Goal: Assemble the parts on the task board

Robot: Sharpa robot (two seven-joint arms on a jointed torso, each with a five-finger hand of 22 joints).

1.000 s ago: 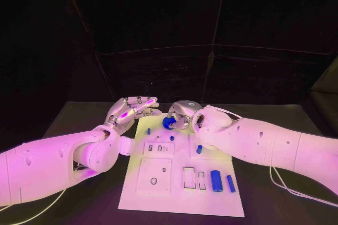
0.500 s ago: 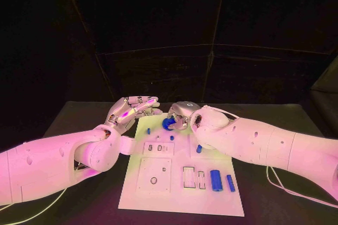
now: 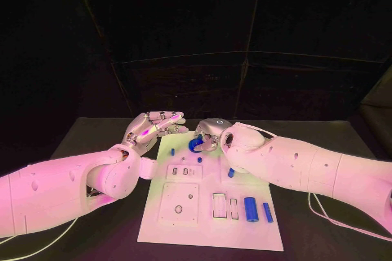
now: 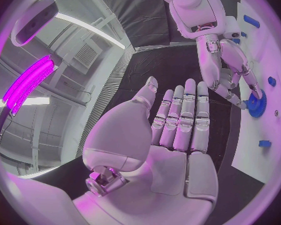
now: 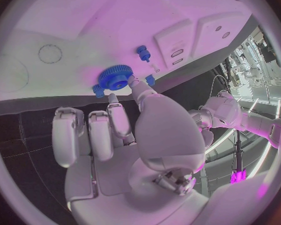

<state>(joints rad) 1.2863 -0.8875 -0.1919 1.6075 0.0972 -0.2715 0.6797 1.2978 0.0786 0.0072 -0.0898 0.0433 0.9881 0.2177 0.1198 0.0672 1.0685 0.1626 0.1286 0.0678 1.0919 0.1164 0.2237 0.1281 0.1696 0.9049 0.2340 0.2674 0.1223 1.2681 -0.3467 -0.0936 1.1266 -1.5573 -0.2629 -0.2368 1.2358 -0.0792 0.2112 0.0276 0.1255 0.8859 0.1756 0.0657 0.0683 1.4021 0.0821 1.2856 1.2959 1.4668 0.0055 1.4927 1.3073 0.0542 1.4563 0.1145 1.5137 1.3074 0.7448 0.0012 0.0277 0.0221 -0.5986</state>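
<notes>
Head view first: task board lies lengthwise on the black table, and both hands meet at its far edge. Right hand pinches a blue gear just above the board's far end. Left hand hovers beside the board's far left corner, fingers straight and side by side, holding nothing. Two blue cylinders lie near the board's right edge, towards the near end; bare table flanks both long edges.

Left wrist view shows the flat empty palm and the gear under the other hand's fingertips.

Right wrist view alone shows the gear's toothed rim, thumb and finger touching it, with a small blue peg standing on the board close by.
</notes>
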